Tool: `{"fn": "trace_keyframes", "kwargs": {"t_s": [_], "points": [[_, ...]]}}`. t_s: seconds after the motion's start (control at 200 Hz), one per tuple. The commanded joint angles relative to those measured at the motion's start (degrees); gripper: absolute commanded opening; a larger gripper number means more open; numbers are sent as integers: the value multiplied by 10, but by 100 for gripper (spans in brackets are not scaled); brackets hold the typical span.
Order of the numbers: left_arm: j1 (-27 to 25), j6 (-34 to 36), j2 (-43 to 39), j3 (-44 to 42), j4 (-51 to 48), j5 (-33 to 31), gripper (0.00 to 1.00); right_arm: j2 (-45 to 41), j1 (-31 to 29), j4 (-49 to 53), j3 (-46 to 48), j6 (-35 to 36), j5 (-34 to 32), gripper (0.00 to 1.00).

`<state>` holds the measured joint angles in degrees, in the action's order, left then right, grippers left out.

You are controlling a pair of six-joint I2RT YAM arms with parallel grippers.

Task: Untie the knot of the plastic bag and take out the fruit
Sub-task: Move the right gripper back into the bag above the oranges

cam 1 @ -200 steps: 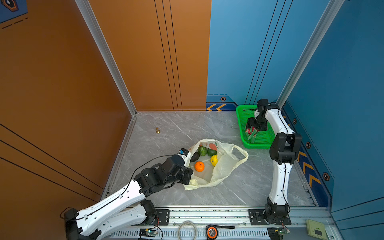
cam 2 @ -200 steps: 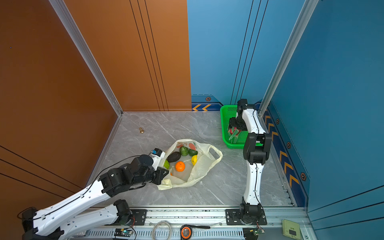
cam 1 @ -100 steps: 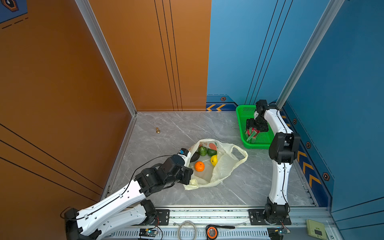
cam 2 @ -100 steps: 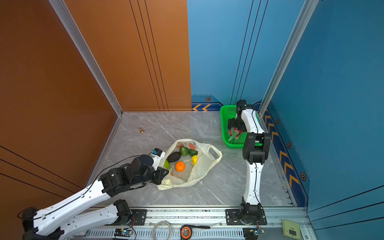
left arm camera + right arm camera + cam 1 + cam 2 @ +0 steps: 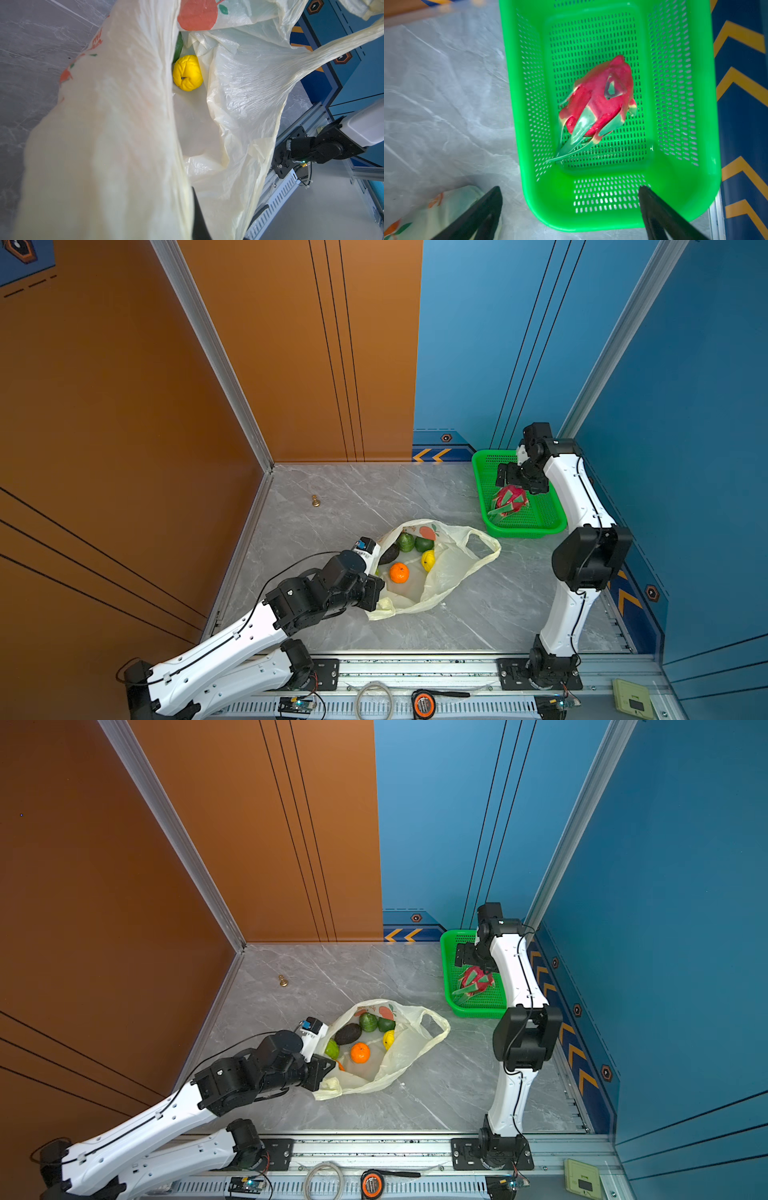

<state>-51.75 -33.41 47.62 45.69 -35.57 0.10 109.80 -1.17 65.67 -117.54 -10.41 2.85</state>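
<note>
The plastic bag [image 5: 451, 572] lies on the grey floor with its mouth open. Inside I see fruit: an orange [image 5: 399, 572], a yellow lemon [image 5: 428, 560], two green ones [image 5: 405, 542] and a dark avocado [image 5: 388, 554]. My left gripper [image 5: 376, 593] is shut on the bag's near edge, and the bunched plastic [image 5: 104, 145] fills the left wrist view beside the lemon [image 5: 187, 72]. The knot is out of view; a handle loop [image 5: 484, 549] lies loose. A pink-green dragon fruit [image 5: 600, 99] rests in the basket. My right gripper [image 5: 570, 188] hangs open above it, holding nothing.
The bright green perforated basket [image 5: 525, 531] stands at the back right against the blue wall. A small brass figure [image 5: 316, 501] stands near the orange wall at the back left. A tape measure [image 5: 423, 702] and a cable coil [image 5: 374, 699] lie on the front rail.
The right gripper has opened wide and lifted off the dragon fruit, which now lies free in the basket. The left arm and the bag have not moved.
</note>
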Motion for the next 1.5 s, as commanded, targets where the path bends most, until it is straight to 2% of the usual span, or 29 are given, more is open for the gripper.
{"fn": "trace_keyframes", "kwargs": {"t_s": [0.0,0.155,0.325,0.506,0.621,0.796,1.036,1.292,1.492], "points": [[6,14,-7,16,-10,4,0,-71,-40,36,17,-32,29,100],[6,19,-6,18,-10,3,0,-136,-139,76,29,-54,32,100],[5,19,-10,18,-10,1,0,-205,-275,78,77,-119,21,100],[5,17,-13,10,-10,2,0,-248,-432,8,141,-212,2,100],[4,12,-19,1,-10,6,0,-254,-498,-43,203,-249,-16,100],[-2,-5,-35,-13,-22,12,0,-267,-538,-155,330,-283,-3,100],[-12,-27,-41,-30,-32,15,0,-243,-572,-279,473,-288,-8,97],[-31,-52,-45,-53,-32,2,0,-217,-629,-339,581,-326,-20,96],[-43,-63,-46,-64,-35,-6,0,-196,-658,-336,593,-343,-20,95]]}}
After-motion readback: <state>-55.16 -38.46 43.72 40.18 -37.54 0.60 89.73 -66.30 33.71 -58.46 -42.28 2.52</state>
